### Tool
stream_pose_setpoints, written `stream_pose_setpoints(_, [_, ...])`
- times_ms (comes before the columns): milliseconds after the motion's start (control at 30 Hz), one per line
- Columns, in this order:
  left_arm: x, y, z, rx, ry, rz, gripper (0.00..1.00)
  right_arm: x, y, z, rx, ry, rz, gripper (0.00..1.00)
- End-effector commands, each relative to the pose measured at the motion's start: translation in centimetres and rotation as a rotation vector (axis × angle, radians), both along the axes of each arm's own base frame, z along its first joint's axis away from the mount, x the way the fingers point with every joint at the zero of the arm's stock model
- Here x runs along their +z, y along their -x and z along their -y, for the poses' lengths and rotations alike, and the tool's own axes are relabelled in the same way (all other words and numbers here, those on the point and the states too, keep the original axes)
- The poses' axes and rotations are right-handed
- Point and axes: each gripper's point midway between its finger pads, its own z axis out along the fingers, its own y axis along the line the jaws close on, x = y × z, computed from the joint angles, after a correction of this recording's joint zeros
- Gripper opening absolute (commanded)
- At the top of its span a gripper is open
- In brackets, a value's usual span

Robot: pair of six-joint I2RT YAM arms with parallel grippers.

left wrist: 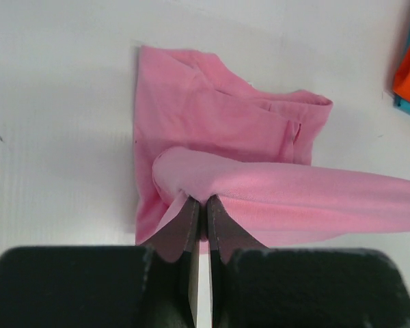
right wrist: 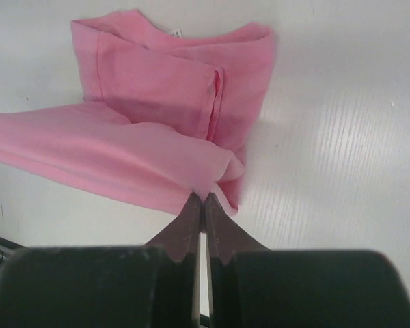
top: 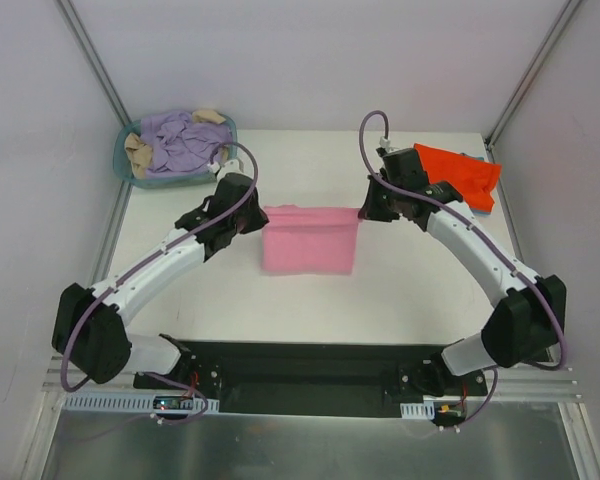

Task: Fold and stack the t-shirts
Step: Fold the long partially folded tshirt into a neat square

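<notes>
Together, left gripper and right gripper pinch far corners of the pink t-shirt (edge lifted taut). Probably to fold it squarely.

No readable text, brand or number anywhere — white neck tag on pink t-shirt too small to read.

High rear overview; close wrist views, seemingly opposed, both on pink t-shirt.

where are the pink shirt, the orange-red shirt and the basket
pink t-shirt (top: 310, 245) top view, middle of the flat cloth
orange-red t-shirt (top: 460, 172) top view, its centre
teal basket (top: 119, 158) top view, left rim
</notes>
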Motion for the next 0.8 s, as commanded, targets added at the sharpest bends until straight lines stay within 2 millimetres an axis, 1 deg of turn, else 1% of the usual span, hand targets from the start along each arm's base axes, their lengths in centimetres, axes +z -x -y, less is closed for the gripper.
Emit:
stream_pose_setpoints(0, [1.2, -4.2, -0.7, -0.004, -0.057, 0.047, 0.0, 0.6, -4.1, 1.8, -0.045, 0.023, 0.045, 0.01])
stream_pose_setpoints(33, [0.7, -5.1, -0.1, -0.014, -0.061, 0.031, 0.0, -0.6, -4.7, 1.8, -0.047, 0.031, 0.017, 0.01])
stream_pose_setpoints(100, [0.1, -6.1, -0.1, -0.009, -0.069, 0.015, 0.0, -0.9, -6.0, 1.6, -0.036, 0.015, 0.018, 0.01])
stream_pose_setpoints(133, [-0.5, -6.9, 0.2, -0.01, -0.073, -0.002, 0.0, -1.8, -6.8, 1.5, -0.037, 0.015, 0.002, 0.01])
stream_pose_setpoints(200, [-1.4, -7.8, -0.1, 0.002, -0.081, -0.021, 0.0, -2.7, -8.1, 1.3, -0.038, -0.001, -0.008, 0.01])
stream_pose_setpoints(233, [-2.2, -8.6, -0.1, 0.009, -0.09, -0.037, 0.0, -2.7, -8.9, 1.1, -0.041, -0.012, -0.006, 0.01])
stream_pose_setpoints(267, [-2.6, -9.0, -0.1, 0.013, -0.093, -0.046, 0.0, -4.6, -9.6, 0.9, -0.044, -0.008, -0.046, 0.01])
stream_pose_setpoints(300, [-2.9, -9.5, -0.2, 0.016, -0.095, -0.053, 0.0, -4.9, -10.3, 0.7, -0.051, -0.029, -0.056, 0.01])
stream_pose_setpoints(333, [-3.8, -10.5, -0.3, 0.025, -0.1, -0.069, 0.0, -5.3, -10.9, 0.7, -0.059, -0.035, -0.062, 0.01])
stream_pose_setpoints(367, [-4.1, -10.9, -0.2, 0.019, -0.098, -0.076, 0.0, -6.6, -11.9, 0.5, -0.061, -0.036, -0.082, 0.01])
stream_pose_setpoints(400, [-4.5, -11.4, -0.3, 0.019, -0.097, -0.085, 0.0, -6.9, -12.6, 0.4, -0.059, -0.051, -0.078, 0.01])
stream_pose_setpoints(433, [-5.3, -12.2, -0.4, 0.023, -0.098, -0.104, 0.0, -7.4, -13.2, 0.3, -0.061, -0.054, -0.082, 0.01])
stream_pose_setpoints(467, [-5.8, -12.6, -0.3, 0.012, -0.09, -0.116, 0.0, -7.2, -14.1, 0.1, -0.056, -0.061, -0.066, 0.01])
stream_pose_setpoints(500, [-6.2, -12.8, -0.4, 0.01, -0.087, -0.129, 0.0, -9.0, -14.7, 0.0, -0.054, -0.055, -0.087, 0.01])
stream_pose_setpoints(533, [-7.0, -13.4, -0.4, 0.012, -0.09, -0.146, 0.0, -9.2, -15.3, 0.0, -0.053, -0.052, -0.084, 0.06])
stream_pose_setpoints(567, [-7.3, -13.8, -0.8, 0.02, -0.088, -0.157, 0.0, -9.7, -15.7, -0.2, -0.047, -0.052, -0.09, 0.11])
stream_pose_setpoints(600, [-7.6, -13.9, -0.8, 0.017, -0.082, -0.169, 0.03, -10.5, -16.5, -0.4, -0.045, -0.053, -0.098, 0.32])
stream_pose_setpoints(633, [-8.1, -14.2, -0.8, 0.016, -0.08, -0.183, 0.19, -10.7, -16.7, -0.7, -0.04, -0.056, -0.106, 0.43])
stream_pose_setpoints(667, [-8.1, -14.4, -0.9, 0.013, -0.074, -0.187, 0.31, -11.0, -16.7, -0.7, -0.032, -0.055, -0.122, 0.53])
stream_pose_setpoints(700, [-8.1, -14.5, -0.7, 0.006, -0.063, -0.189, 0.46, -10.4, -17.2, -1.0, -0.024, -0.065, -0.111, 0.7])
stream_pose_setpoints(733, [-7.5, -14.5, -0.3, -0.011, -0.051, -0.182, 0.65, -10.2, -17.0, -1.1, -0.013, -0.067, -0.114, 0.83])
stream_pose_setpoints(767, [-7.2, -14.3, -0.2, -0.018, -0.044, -0.18, 0.83, -9.3, -16.9, -1.1, -0.008, -0.071, -0.099, 0.94])
